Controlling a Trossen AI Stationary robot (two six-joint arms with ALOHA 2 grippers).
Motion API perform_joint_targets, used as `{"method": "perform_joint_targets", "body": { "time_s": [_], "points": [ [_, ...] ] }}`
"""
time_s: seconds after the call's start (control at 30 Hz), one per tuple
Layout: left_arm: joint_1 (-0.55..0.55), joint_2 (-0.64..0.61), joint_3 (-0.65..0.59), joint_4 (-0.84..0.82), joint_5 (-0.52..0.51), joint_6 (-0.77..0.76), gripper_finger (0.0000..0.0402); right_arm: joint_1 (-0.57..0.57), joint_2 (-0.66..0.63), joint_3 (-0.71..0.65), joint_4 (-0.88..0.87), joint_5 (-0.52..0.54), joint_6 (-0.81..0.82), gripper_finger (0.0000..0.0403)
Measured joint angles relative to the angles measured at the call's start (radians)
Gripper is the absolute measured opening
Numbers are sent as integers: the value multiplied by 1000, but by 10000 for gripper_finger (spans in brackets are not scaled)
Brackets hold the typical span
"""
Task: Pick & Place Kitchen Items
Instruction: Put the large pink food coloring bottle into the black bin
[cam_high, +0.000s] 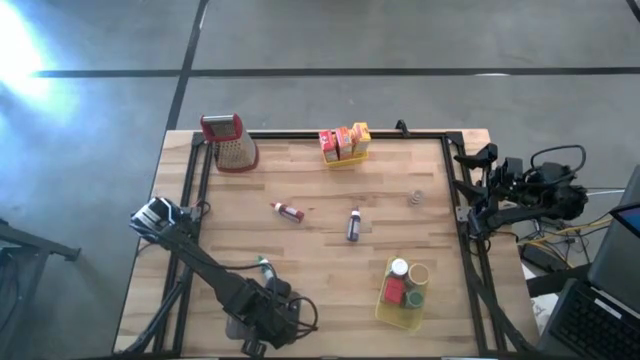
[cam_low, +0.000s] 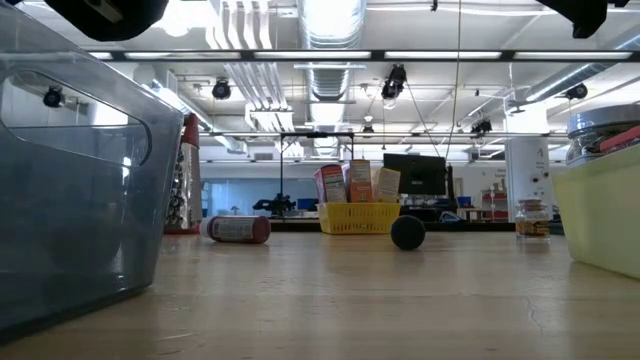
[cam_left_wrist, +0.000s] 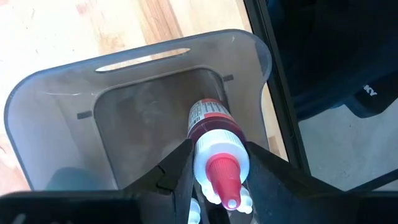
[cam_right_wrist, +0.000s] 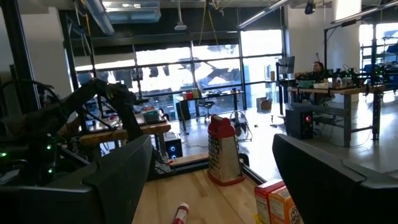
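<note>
Left pincer (cam_left_wrist: 217, 180) pinching red-capped bottle (cam_left_wrist: 214, 140) over grey tray (cam_left_wrist: 56, 118), label print unreadable; right pincer (cam_right_wrist: 211, 180) spread wide, table's far side.

No readable text anywhere. Small bottle (cam_left_wrist: 214, 134) between the left gripper (cam_left_wrist: 217, 180) fingers has a label with print just beyond the fingertips, too small to read. Orange boxes (cam_right_wrist: 278, 202) beyond the right fingers show printing, illegible. White marks on a dark thing (cam_left_wrist: 371, 91) unreadable.

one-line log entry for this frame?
left claw: shut on red-tipped bottle, over grey bin | right claw: open, table's right edge | three bottles loose
</note>
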Motion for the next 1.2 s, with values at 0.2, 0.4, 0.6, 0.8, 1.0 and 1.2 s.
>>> {"method": "perform_joint_targets", "body": {
  "time_s": [0.2, 0.4, 0.6, 0.8, 1.0, 1.2],
  "points": [
    [0, 0, 0, 5, 10, -2, 131, 0, 0, 0, 0, 0, 3, 308],
    [1, 0, -1, 15, 13, 1, 131, 0, 0, 0, 0, 0, 2, 290],
    [1, 0, -2, 28, 13, 2, 131, 0, 0, 0, 0, 0, 0, 275],
    [1, 0, -2, 31, 12, -6, 131, 0, 0, 0, 0, 0, 0, 259],
    [1, 0, -2, 32, 12, 3, 131, 0, 0, 0, 0, 0, 1, 243],
    [0, -1, -2, 33, 10, 46, 131, 0, 0, 0, 0, 0, 3, 230]
  ]
}}
